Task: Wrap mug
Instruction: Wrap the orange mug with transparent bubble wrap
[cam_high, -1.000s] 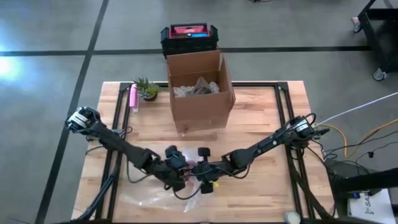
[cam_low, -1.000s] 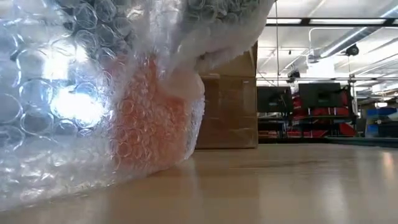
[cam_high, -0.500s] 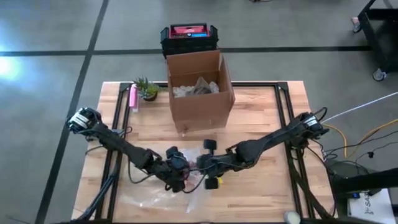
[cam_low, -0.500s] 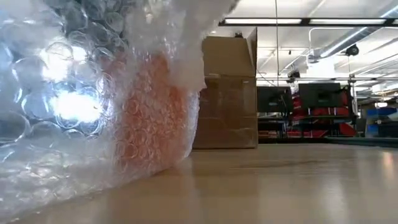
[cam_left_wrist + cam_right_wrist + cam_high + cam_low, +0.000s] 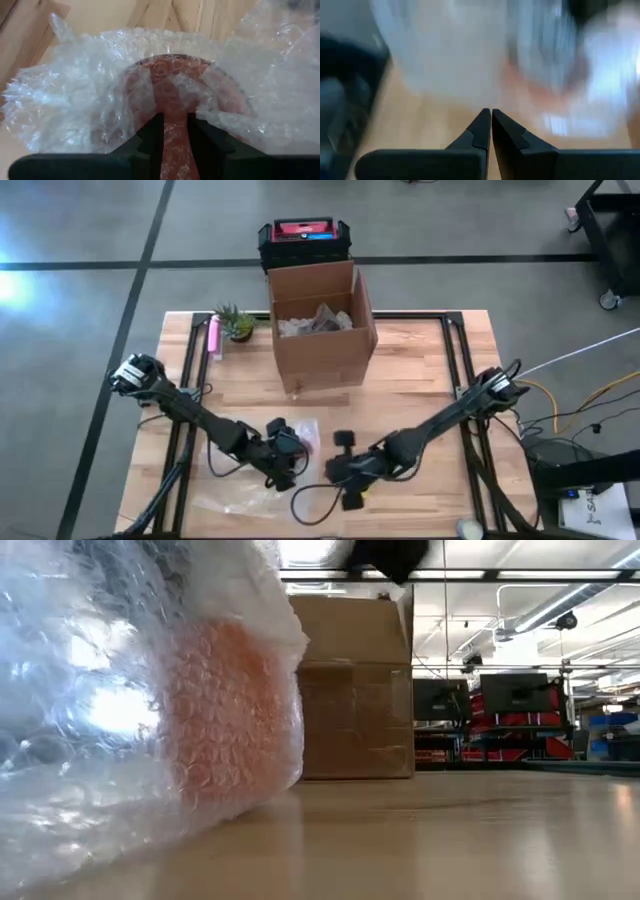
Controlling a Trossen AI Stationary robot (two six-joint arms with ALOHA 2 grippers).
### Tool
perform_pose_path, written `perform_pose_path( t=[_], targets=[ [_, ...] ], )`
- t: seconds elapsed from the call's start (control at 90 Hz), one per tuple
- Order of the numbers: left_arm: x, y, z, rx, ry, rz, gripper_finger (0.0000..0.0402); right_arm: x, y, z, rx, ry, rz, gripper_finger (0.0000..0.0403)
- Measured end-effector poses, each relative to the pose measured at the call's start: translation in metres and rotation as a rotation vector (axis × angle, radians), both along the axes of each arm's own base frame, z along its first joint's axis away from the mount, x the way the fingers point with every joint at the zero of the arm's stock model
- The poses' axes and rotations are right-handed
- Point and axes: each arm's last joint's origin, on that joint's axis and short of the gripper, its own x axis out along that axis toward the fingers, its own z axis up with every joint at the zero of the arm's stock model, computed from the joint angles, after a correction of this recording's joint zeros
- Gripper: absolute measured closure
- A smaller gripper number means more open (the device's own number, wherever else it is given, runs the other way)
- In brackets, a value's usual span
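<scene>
A wooden worktop (image 5: pixel 420 360) carries an open cardboard box (image 5: pixel 322 330) at the middle of its far edge. A small potted plant (image 5: pixel 236 322) and a pink tube (image 5: pixel 213 338) are placed near the far left corner. Bubble wrap (image 5: pixel 250 490), enclosing an orange mug (image 5: pixel 225 700), is spread at the near edge.

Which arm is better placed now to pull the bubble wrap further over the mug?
The right. Its tool is shut and empty beside the bubble wrap. The left tool is shut on the mug through the wrap, holding it steady.
</scene>
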Motion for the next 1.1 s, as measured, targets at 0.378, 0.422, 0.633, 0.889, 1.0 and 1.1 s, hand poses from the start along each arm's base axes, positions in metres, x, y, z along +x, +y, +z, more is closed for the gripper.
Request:
perform_pose_path(
  t=[0.378, 0.422, 0.633, 0.889, 1.0, 1.1],
  targets=[
    [0.002, -0.001, 0.003, -0.017, -0.035, 0.002, 0.0327, 0.029, -0.037, 0.001, -0.001, -0.118, -0.081, 0.0403],
    [0.002, -0.001, 0.003, -0.018, -0.036, 0.000, 0.0327, 0.031, -0.039, -0.006, -0.004, -0.090, -0.084, 0.0403],
    [-0.005, 0.000, 0.013, -0.045, -0.022, -0.030, 0.0327, 0.041, -0.038, -0.047, 0.014, 0.004, -0.070, 0.0403],
    [-0.018, 0.000, 0.045, -0.058, -0.020, -0.019, 0.0327, 0.041, -0.039, -0.053, 0.008, 0.030, -0.065, 0.0403],
    [-0.022, -0.001, 0.069, -0.095, -0.080, -0.025, 0.0327, 0.042, -0.041, -0.052, 0.009, 0.027, -0.068, 0.0403],
    [-0.025, -0.005, 0.086, -0.118, -0.150, -0.026, 0.0327, 0.042, -0.042, -0.053, 0.009, 0.032, -0.068, 0.0403]
  ],
)
